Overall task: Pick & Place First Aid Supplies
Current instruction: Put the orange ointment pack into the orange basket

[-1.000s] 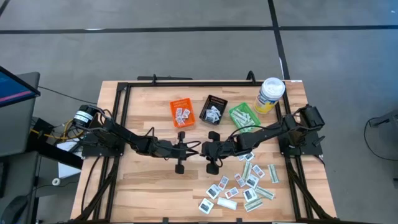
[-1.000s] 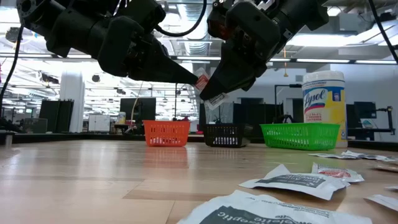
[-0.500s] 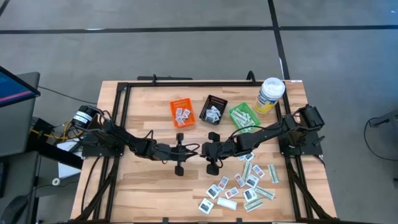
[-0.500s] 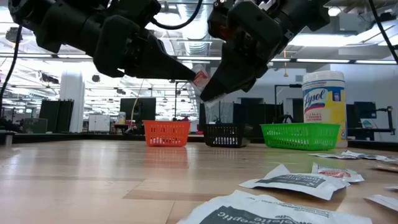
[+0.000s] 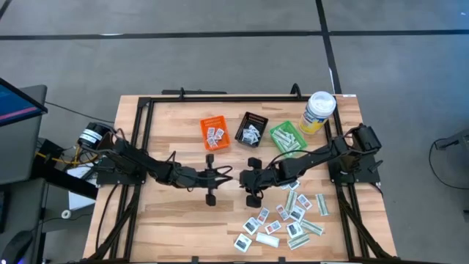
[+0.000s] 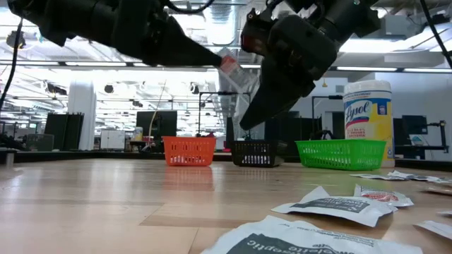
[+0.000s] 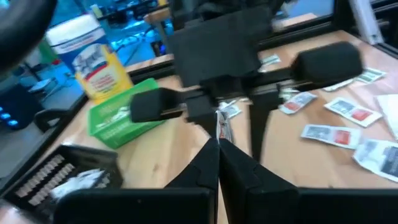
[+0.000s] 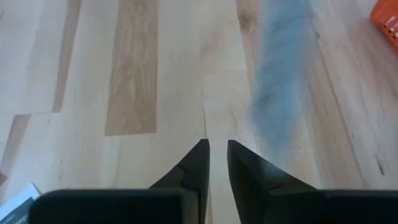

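The left gripper [image 6: 215, 60] pinches 1 small white paper packet with red print [image 6: 227, 63] above mid-table, the right gripper [image 8: 214, 155] stands slightly parted beside it, over bare wooden table [image 5: 168, 209].

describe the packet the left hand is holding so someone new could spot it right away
Start at the row of three small bins at the back of the wooden table. In front of the orange bin, the left hand is shut on a small white packet with red print, held in the air. Every other packet lies in a bin or loose on the table.
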Robot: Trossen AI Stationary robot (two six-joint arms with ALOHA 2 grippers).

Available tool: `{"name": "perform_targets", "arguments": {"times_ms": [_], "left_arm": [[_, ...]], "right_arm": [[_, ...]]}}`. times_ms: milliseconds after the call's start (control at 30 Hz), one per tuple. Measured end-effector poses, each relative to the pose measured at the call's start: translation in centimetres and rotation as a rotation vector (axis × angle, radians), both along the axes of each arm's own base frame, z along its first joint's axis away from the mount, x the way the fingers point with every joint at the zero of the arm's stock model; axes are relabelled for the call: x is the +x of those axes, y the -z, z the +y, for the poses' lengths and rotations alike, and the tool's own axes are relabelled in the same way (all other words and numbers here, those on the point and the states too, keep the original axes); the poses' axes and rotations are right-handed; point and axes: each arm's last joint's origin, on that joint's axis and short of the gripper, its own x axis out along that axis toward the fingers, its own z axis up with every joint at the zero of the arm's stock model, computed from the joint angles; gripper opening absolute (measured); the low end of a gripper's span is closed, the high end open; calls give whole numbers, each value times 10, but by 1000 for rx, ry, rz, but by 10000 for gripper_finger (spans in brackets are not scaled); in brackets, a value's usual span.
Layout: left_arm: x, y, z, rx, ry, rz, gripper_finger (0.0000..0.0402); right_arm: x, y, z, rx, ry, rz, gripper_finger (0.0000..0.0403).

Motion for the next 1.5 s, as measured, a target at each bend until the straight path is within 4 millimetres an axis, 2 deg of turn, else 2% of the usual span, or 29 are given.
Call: {"name": "perform_targets", "arguments": {"times_ms": [100,233,400,533,667,833,967,1100,1233,1333,1500], "left_arm": [[-4,-4,3,9,-44,11,4],[-8,0,8,55,-141,88,4],[-6,2,24,80,-309,108,4],[-2,6,52,16,-444,132,4],[-2,16,94,-154,-604,165,4],[-7,27,140,-405,-571,252,24],[-10,28,156,-441,-567,260,57],[-12,28,162,-414,-596,262,94],[-11,28,158,-401,-603,260,117],[-7,27,146,-411,-517,267,121],[1,21,112,-434,-279,250,114]], "right_arm": [[0,0,0,0,1,-3,53],[0,-1,0,-1,2,-4,54],[1,-2,0,1,3,-12,54],[1,-2,0,1,4,-12,54],[1,-2,0,30,38,-13,54],[1,-2,0,34,41,-14,54],[1,-3,0,35,43,-15,54],[1,-3,0,36,43,-15,54],[1,-3,0,36,42,-15,54],[1,-3,0,32,39,-15,54],[1,-3,-2,-42,41,-26,60]]}}
